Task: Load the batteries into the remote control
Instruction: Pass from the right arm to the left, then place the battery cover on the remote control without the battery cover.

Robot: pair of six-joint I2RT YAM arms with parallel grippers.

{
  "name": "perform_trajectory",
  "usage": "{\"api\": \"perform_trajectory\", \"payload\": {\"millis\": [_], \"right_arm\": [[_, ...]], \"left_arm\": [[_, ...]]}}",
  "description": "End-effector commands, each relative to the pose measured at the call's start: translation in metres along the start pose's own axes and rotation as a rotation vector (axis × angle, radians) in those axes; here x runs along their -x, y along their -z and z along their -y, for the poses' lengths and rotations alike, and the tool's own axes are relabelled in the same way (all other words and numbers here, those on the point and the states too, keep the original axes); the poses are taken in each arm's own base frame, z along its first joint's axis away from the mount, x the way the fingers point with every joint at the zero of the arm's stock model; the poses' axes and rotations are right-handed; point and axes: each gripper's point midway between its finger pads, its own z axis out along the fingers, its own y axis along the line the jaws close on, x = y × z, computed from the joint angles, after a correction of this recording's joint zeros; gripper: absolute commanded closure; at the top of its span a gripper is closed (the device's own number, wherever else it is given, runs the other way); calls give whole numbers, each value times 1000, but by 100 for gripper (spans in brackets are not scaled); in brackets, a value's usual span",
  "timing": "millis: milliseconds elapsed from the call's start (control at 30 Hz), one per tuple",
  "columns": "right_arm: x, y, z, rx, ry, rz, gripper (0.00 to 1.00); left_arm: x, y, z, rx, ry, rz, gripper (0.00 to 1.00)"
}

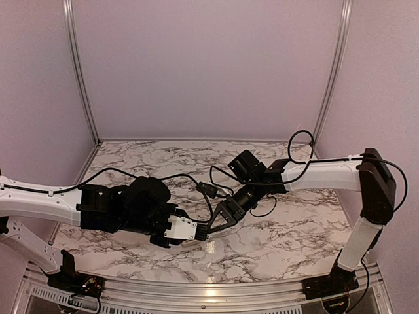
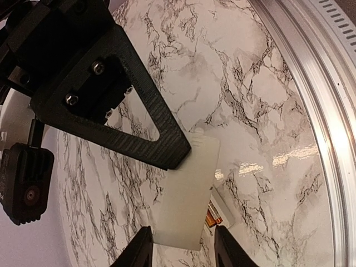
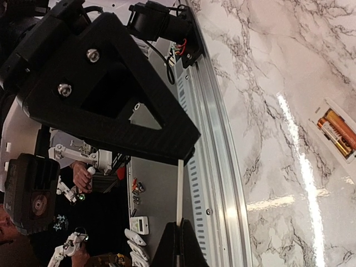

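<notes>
The remote control (image 3: 331,107) lies bay-up on the marble table (image 3: 267,67), near side, with the batteries (image 3: 338,131) seated side by side in the bay. The thin white cover (image 2: 186,189) is off, above it. The right gripper (image 3: 179,247) is clamped on one end; the left gripper (image 2: 183,253) straddles the other, jaws apart, not touching

The table (image 1: 281,242) was white marble veined in grey and black, edged by silver rails (image 1: 196,294), with pale lilac walls (image 1: 209,65) behind. The left arm (image 1: 39,203) and right arm (image 1: 327,175) were white with black joints. The left gripper (image 2: 183,250) and right gripper (image 3: 179,245) were black. The battery cover (image 2: 186,189) was creamy white. The remote control (image 3: 329,107) was white, its batteries (image 3: 336,130) reddish orange and gold.
</notes>
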Motion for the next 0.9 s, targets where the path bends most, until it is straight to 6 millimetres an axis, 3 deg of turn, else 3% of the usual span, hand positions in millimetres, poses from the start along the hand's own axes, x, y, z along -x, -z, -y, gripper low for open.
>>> {"api": "perform_trajectory", "payload": {"millis": [0,167,267,367,633,867], "right_arm": [[-1,-5,-1,24,-5,-12,100],[0,-5,-4,38,-2,-10,100],[4,-2,-6,22,15,-5,70],[16,14,2,-25,15,47,58],[49,93,38,-196,-22,368,51],[56,108,37,-259,38,463,51]], "left_arm": [[4,1,0,-4,-15,3,64],[2,2,0,3,-8,-2,79],[2,4,-1,11,49,5,86],[-1,5,-7,28,164,-8,90],[-29,0,-17,91,616,-62,90],[-60,-10,3,133,889,-93,88]]}}
